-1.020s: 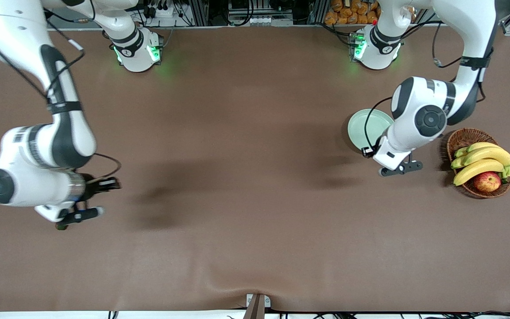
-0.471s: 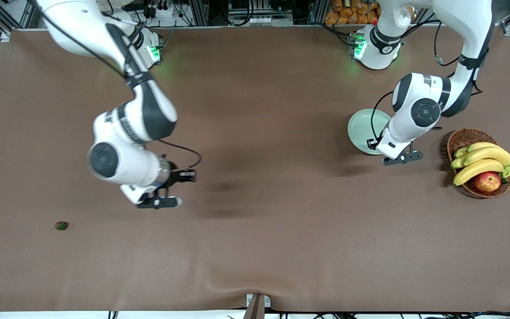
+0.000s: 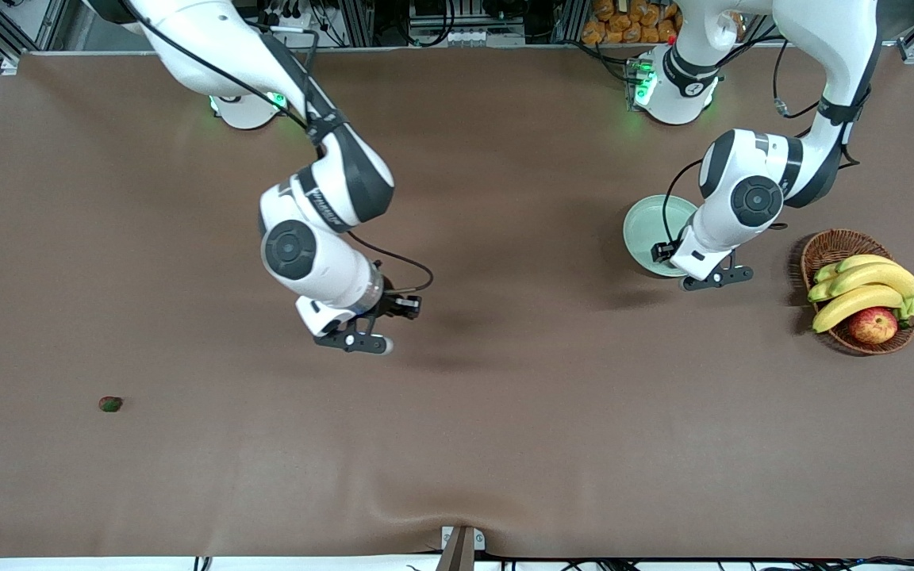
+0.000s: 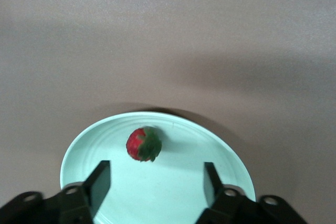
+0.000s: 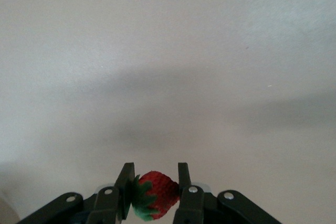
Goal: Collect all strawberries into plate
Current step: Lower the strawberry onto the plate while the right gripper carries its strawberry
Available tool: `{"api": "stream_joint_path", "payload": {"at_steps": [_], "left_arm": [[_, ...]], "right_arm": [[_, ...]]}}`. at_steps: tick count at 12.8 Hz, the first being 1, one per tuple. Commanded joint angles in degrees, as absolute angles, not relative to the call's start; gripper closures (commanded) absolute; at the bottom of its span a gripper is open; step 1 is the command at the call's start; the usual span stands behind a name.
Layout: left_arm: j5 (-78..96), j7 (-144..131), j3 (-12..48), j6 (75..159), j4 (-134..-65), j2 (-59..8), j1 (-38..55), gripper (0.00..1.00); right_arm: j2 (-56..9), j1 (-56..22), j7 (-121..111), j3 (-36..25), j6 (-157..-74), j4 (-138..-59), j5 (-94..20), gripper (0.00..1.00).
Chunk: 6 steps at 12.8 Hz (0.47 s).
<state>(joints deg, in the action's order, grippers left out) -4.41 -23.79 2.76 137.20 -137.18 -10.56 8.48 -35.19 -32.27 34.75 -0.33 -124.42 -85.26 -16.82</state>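
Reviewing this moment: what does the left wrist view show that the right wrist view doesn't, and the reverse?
Only the left wrist view: the mint plate with a strawberry in the plate, and the left gripper open over it.

Only the right wrist view: the right gripper shut on a held strawberry, over bare table.

Both: the brown table and that arm's own dark fingers. Neither shows the basket or the third strawberry.

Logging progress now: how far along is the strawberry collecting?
Done: one small red strawberry lies in the pale mint-green plate, under the open left gripper. In hand: the right gripper carries a second. Left: a third sits on the brown table.
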Motion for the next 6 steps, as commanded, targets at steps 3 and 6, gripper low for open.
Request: {"api": "stream_joint_path", "payload": {"at_steps": [3, 6], "left_arm": [[-5.54, -21.90, 2.99, 136.94, -135.54, -9.23, 8.09, 0.00], [-5.54, -17.41, 2.72, 135.88, -130.89, -9.40, 6.17, 0.00]], "right_arm": [[-38.75, -37.78, 44.36, -1.05, -131.12, -85.08, -17.67, 0.93], [-41.30, -39.98, 48.33, -1.05, -135.78, -84.99, -17.67, 0.93]]}}
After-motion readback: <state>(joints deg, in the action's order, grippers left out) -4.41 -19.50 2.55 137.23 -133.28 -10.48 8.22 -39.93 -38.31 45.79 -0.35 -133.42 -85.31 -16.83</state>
